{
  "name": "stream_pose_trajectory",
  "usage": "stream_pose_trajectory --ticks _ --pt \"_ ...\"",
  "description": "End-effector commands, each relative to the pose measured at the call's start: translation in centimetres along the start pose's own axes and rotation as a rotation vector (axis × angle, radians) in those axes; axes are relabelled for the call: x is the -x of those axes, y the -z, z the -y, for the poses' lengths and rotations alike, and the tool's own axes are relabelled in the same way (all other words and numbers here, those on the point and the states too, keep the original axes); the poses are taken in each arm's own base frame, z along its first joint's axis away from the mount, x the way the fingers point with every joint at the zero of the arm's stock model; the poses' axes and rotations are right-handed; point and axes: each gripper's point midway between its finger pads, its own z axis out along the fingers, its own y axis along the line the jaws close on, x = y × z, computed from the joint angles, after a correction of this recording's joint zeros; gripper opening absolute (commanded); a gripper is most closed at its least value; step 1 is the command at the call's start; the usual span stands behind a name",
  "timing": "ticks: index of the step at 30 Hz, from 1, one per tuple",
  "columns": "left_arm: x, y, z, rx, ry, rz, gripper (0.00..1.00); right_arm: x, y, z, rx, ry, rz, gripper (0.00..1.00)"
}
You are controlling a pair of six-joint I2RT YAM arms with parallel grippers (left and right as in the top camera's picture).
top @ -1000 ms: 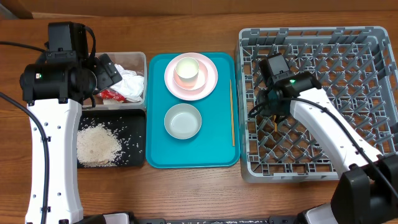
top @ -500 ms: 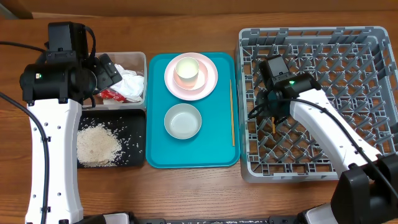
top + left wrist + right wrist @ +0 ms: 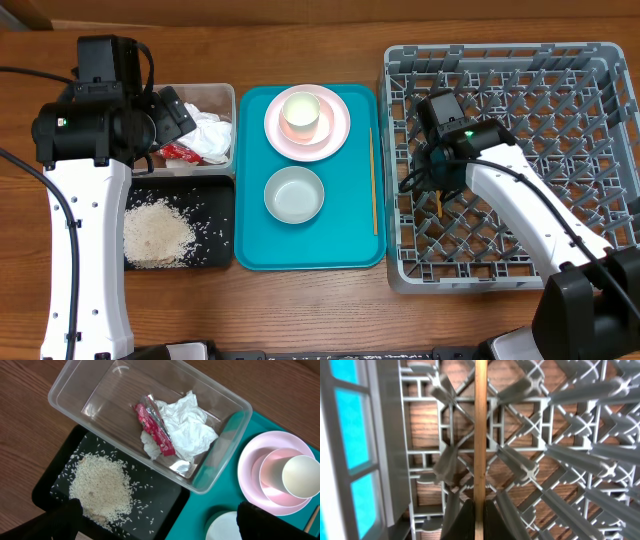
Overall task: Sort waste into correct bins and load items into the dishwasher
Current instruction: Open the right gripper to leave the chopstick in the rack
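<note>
Right end effector [image 3: 475, 510] is clenched on 1 wooden chopstick [image 3: 480, 435] above the left side of the grey dish rack [image 3: 560, 80], near the tabletop's [image 3: 320, 300] right edge. Left end effector [image 3: 157, 512] hangs spread wide over the clear tub [image 3: 65, 392] holding tissue [image 3: 190, 430] and red wrapper [image 3: 152, 425], near the left edge. Rice [image 3: 100, 485] lies in the black tray [image 3: 55, 485]; another chopstick [image 3: 373, 180] lies on the teal tray [image 3: 350, 250].

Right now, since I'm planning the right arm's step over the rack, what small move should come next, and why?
Probably ease the chopstick down and open the right gripper. Its jaws are shut on the chopstick, which is over the grid of the dish rack, just inside its left wall. A second chopstick lies on the teal tray, not yet loaded.
</note>
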Motion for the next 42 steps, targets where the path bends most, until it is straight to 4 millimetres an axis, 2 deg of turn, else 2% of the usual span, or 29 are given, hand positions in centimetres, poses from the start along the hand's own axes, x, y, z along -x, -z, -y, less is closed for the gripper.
stream_pose_trajectory --ticks 1,6,16,20,23,25,26,28,33,38,42 --pt "0.1 0.0 0.0 0.0 0.005 0.001 1.0 -0.4 -0.3 0.1 0.005 -0.003 -0.002 0.04" --pt "0.1 0.0 0.0 0.0 0.005 0.001 1.0 -0.8 -0.9 -0.1 0.015 -0.001 -0.008 0.05" --pt "0.1 0.0 0.0 0.0 0.005 0.001 1.0 -1.1 -0.8 -0.4 0.033 0.0 -0.022 0.2" --pt "0.1 0.0 0.0 0.0 0.005 0.001 1.0 -1.2 0.1 -0.2 0.029 0.002 -0.04 0.22" --pt "0.1 0.0 0.0 0.0 0.005 0.001 1.0 -0.9 1.6 -0.8 0.067 0.001 -0.052 0.22" --pt "0.1 0.0 0.0 0.0 0.005 0.001 1.0 -0.5 2.7 -2.0 0.139 -0.001 -0.056 0.22" --pt "0.1 0.0 0.0 -0.001 0.005 0.001 1.0 0.0 3.8 -3.8 0.243 -0.001 -0.053 0.23" --pt "0.1 0.0 0.0 -0.001 0.005 0.001 1.0 0.4 4.9 -5.8 0.363 0.001 -0.05 0.23" --pt "0.1 0.0 0.0 0.0 0.005 0.001 1.0 1.1 6.8 -9.8 0.587 0.02 -0.034 0.23" --pt "0.1 0.0 0.0 0.0 0.005 0.001 1.0 1.5 7.3 -12.4 0.601 0.019 0.007 0.23" --pt "0.1 0.0 0.0 0.0 0.005 0.001 1.0 1.6 6.9 -13.5 0.494 -0.013 0.063 0.23"
